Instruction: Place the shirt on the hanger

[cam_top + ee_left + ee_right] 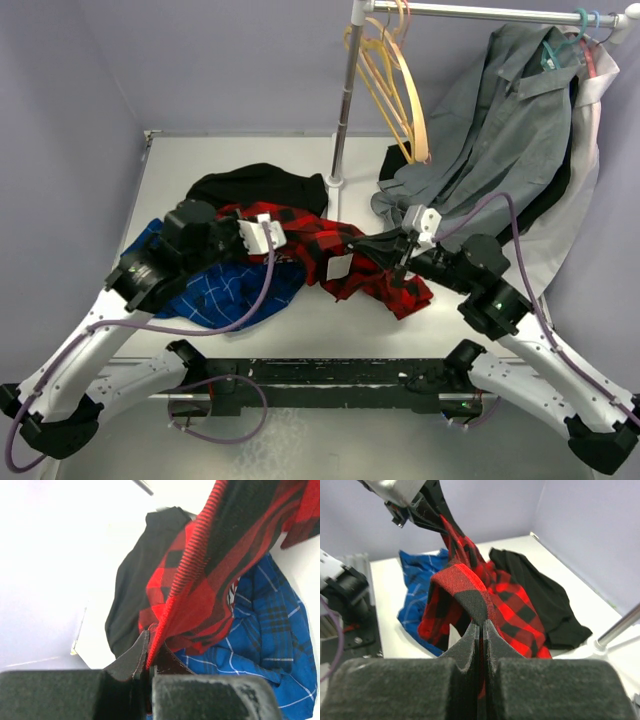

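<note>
The red-and-black checked shirt [330,250] is stretched between my two grippers high above the table, its small white label [340,266] facing up. My left gripper [262,232] is shut on a red edge of the shirt [200,580], and the cloth runs up out of the closed jaws [149,650]. My right gripper [400,250] is shut on a folded edge of the shirt [470,587], pinched between the pads [482,627]. I cannot pick out the thin pale pink hanger for certain among the hangers on the rail.
A blue checked shirt [225,290] lies under the left gripper and a black garment [260,185] lies behind it. The rack pole [343,110] stands mid-table. Tan wooden hangers [400,90] and a grey shirt [500,120] on a teal hanger [585,18] hang from the rail.
</note>
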Controlling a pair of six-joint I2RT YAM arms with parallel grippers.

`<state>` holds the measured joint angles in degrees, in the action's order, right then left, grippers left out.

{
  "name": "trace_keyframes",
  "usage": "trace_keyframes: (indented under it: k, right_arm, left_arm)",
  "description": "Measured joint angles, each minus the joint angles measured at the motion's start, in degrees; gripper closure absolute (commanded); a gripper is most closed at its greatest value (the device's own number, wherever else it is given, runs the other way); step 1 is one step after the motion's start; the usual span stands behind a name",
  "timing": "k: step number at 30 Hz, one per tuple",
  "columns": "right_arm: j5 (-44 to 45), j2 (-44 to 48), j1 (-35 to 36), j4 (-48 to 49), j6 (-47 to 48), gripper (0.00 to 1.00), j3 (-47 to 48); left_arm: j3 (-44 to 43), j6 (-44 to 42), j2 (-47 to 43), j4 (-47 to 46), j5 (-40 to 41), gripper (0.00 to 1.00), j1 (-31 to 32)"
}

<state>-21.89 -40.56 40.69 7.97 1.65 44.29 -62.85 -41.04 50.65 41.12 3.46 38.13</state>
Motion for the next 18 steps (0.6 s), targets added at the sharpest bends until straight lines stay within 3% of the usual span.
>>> trace_keyframes:
  k: [5, 13, 16, 18]
  right_arm:
    - [3.19, -2.99, 4.26, -4.66, -2.84, 1.0, 12.07]
    - [10.1, -22.29, 6.29, -17.75, -6.93, 1.0, 52.85]
    - [10.82, -25.07, 6.29, -19.61, -9.14, 1.0, 57.94]
    - [11.13, -24.13, 6.29, -19.71, -11.32, 1.0, 55.71]
  left_arm:
    - [-12.52, 0.13, 0.68, 6.73, -3.87, 1.0, -1.7]
    - [-38.75, 2.1, 7.74, 10.91, -7.39, 1.0, -2.49]
    - [-45.72, 2.47, 9.99, 12.11, -8.28, 1.0, -2.82]
    - [-44.61, 2.4, 9.7, 11.89, -8.28, 1.0, -2.89]
